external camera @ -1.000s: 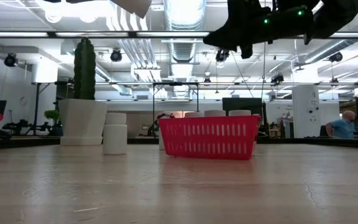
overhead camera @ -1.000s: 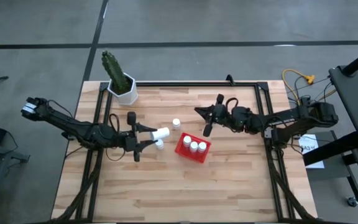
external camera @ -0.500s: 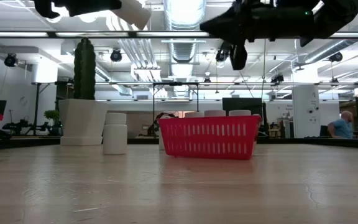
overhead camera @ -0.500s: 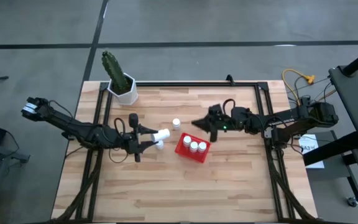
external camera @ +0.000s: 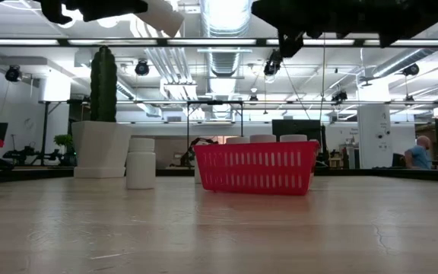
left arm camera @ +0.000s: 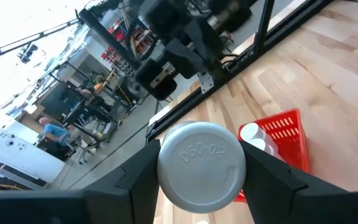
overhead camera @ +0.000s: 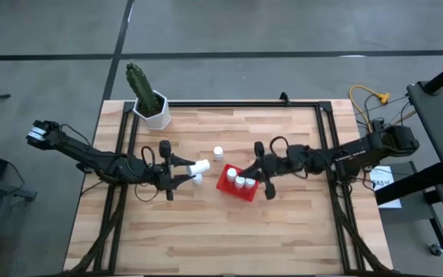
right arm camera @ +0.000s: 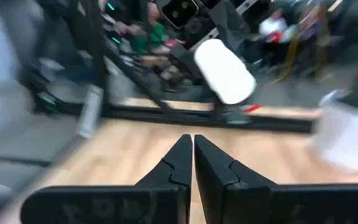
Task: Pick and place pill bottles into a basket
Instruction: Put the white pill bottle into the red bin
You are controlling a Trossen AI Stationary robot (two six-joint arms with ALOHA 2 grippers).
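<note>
Three pill bottles already stand in the red basket, which sits near the middle of the worktop, so by my count about half the job is done.

Starting at the left: the cactus pot occupies the worktop's eleven o'clock corner. The left end effector hangs above the wood at about nine o'clock from the basket, its fingers clamped around a fourth bottle held on its side, cap toward the basket. Just beneath it another bottle rests on the wood, and one more stands at about eleven o'clock from the basket.

At the basket's three o'clock side the right end effector hovers well above the worktop; its wrist view shows the two fingers pressed together with nothing between them.

Remaining, as I judge it: the carried bottle needs dropping into the basket, then the two loose ones must follow.
</note>
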